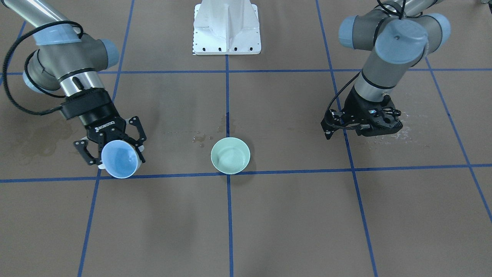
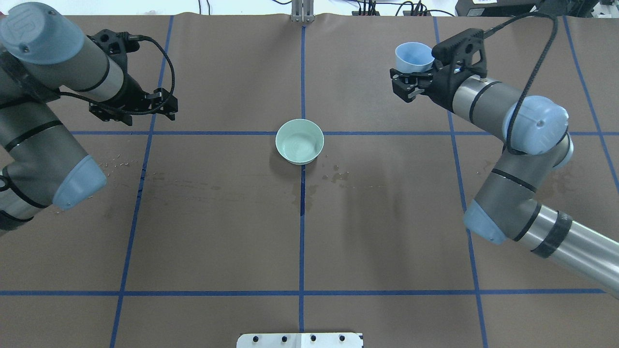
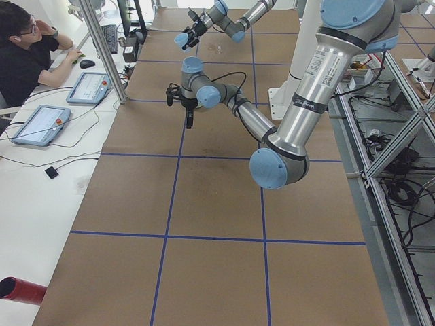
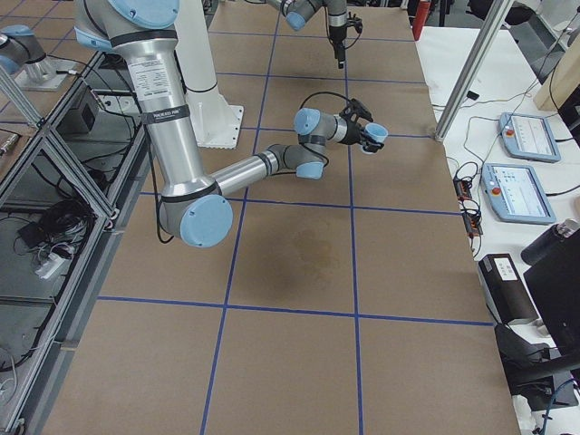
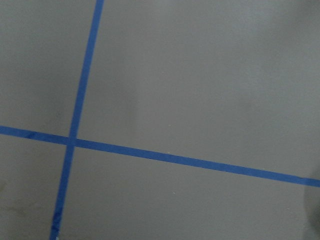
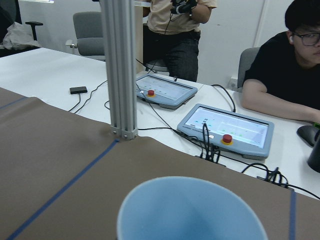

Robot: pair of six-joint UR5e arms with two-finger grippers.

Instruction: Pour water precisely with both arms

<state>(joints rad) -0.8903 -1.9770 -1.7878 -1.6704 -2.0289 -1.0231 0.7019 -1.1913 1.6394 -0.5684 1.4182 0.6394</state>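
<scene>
The right end effector (image 1: 113, 152) is pinched on a pale blue cup (image 1: 120, 161), one finger on each side of its wall. The cup is carried off the brown surface (image 1: 292, 215) with its mouth upward. Whether any liquid lies in it cannot be told.

The left end effector (image 1: 365, 127) points down at the surface and grips nothing. Its fingers are spread. Directly beneath and beside it, scattered shiny droplets (image 1: 388, 139) are seen on the surface. In the left wrist view, only the brown covering and crossing blue tape lines (image 5: 150, 154) are shown below it.

A mint-green bowl (image 2: 299, 141) is set on the surface between the two end effectors and well apart from both. It lies to the left of the right end effector and nearer the robot, and to the right of the left one. No water shows inside the bowl.

Dark damp stains (image 2: 338, 177) lie just beside the bowl on the robot's side. The white pedestal (image 1: 226, 27) stands behind both end effectors.

Beyond the right end effector, past the cup, an aluminium post (image 6: 121, 70), two control tablets (image 6: 227, 127) with cables, and a seated person (image 6: 285, 65) are seen at a white desk (image 6: 60, 67).
</scene>
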